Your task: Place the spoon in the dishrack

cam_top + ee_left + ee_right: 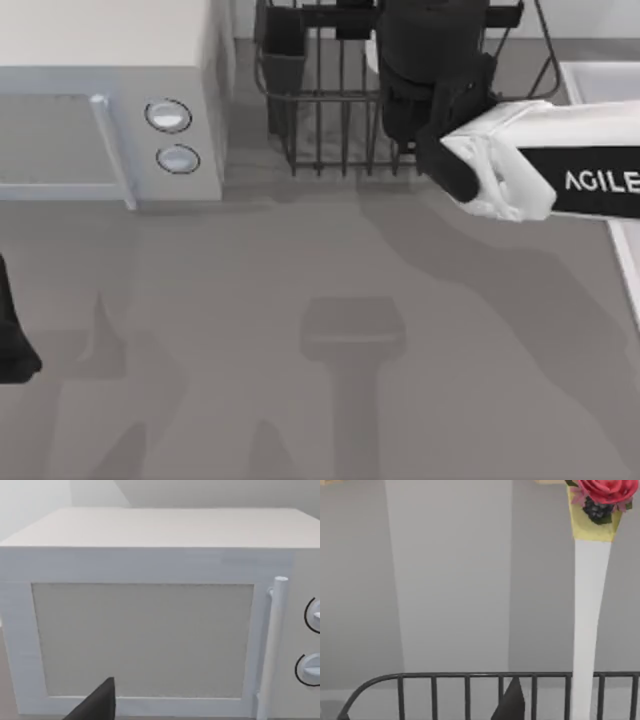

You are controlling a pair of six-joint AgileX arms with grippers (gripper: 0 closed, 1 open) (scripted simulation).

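Your tabletop (330, 300) carries the white microwave (110, 120) at the left and the dishrack (330, 110) at the back centre. Your right end effector (430, 70) hangs over the rack. You cannot tell its opening or what it holds. The spoon appears to be the white, flower-patterned handle (590, 605) standing above the rack rim (470, 676) in the right wrist view, so you're likely at the placing step: lower and release next. Your left end effector (97, 705) sits parked facing the microwave.
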